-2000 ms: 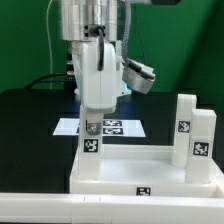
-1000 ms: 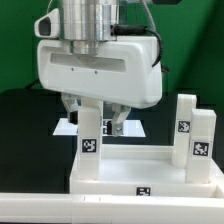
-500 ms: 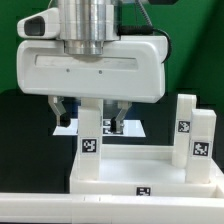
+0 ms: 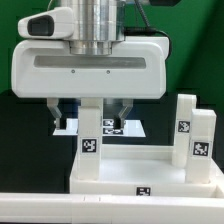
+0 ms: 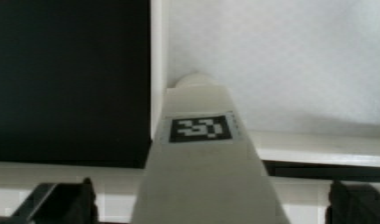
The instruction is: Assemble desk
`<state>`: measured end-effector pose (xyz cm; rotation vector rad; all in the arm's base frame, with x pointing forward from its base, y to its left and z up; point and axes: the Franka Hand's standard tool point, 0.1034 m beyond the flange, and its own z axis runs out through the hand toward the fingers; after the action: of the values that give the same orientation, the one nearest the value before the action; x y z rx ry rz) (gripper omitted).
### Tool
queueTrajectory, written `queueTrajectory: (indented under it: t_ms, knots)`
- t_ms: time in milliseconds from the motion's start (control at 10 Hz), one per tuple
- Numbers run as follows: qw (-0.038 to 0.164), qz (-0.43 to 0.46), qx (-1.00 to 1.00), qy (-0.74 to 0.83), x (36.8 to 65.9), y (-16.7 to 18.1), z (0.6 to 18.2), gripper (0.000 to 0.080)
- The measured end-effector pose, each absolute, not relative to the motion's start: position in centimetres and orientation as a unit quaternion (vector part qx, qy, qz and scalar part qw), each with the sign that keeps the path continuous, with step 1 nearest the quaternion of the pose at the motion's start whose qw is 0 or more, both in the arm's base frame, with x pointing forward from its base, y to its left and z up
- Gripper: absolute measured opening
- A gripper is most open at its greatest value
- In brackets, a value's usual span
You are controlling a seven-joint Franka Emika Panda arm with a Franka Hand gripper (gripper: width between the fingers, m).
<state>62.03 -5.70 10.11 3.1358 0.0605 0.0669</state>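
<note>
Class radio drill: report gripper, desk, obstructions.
Gripper open, straddling upright leg. Tabletop carries three standing legs. Nothing blocking.

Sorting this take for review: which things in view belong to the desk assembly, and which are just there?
Part of the job:
- tabletop
- leg between the open gripper fingers
- two legs standing at the exterior view's right

Just there:
- marker board
- black table
</note>
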Motion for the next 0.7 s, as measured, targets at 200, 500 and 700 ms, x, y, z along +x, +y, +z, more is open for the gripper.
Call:
queueTrajectory:
  t_ms: [200, 500, 700]
  knots:
    - [0.002, 0.021, 1.0, 0.019, 62.03, -5.72, 10.1, 0.0393]
    - [0.002, 0.021, 1.0, 0.016, 62.03, -5.71, 10.1, 0.0288]
    - [0.001, 0.021, 1.0, -0.006, 62.02, -5.75, 10.09, 0.0288]
